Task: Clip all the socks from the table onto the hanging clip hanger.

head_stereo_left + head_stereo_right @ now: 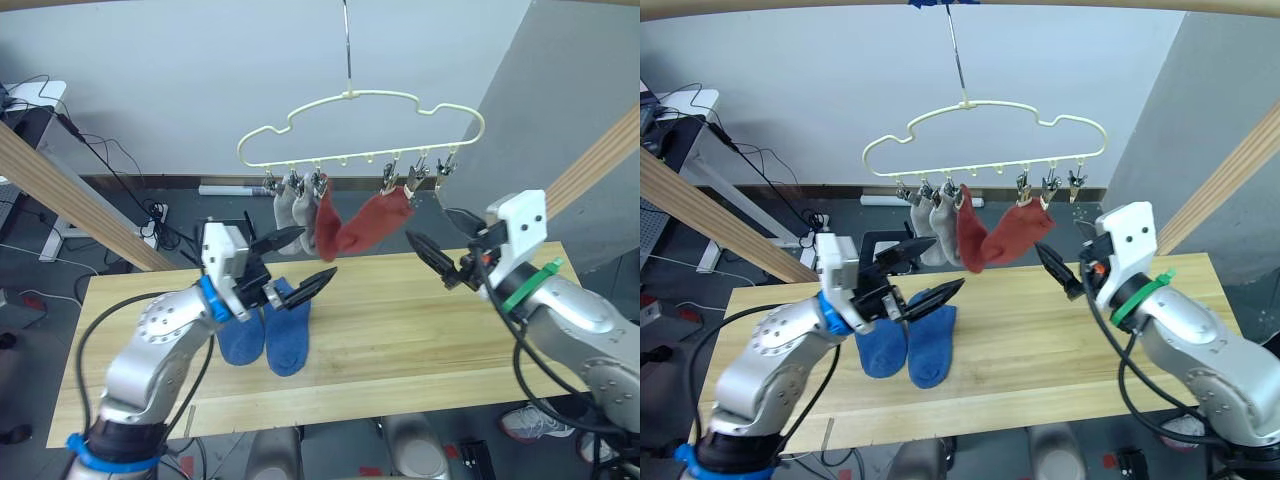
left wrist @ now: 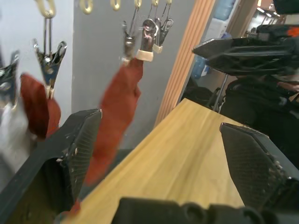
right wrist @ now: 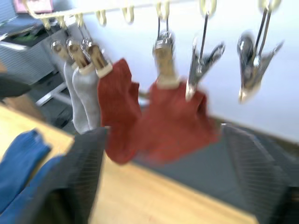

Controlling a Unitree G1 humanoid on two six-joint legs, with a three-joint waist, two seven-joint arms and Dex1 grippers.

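While both blue socks lie limp on the counter under my spread left claw, right claw also spread, I judge pinching a soft cuff edge best.

Soft, even room light falls on my table with faint shadows and no glare, my head views stay sharp though bowed at the edges, and my right wrist view smears the red socks and clips.
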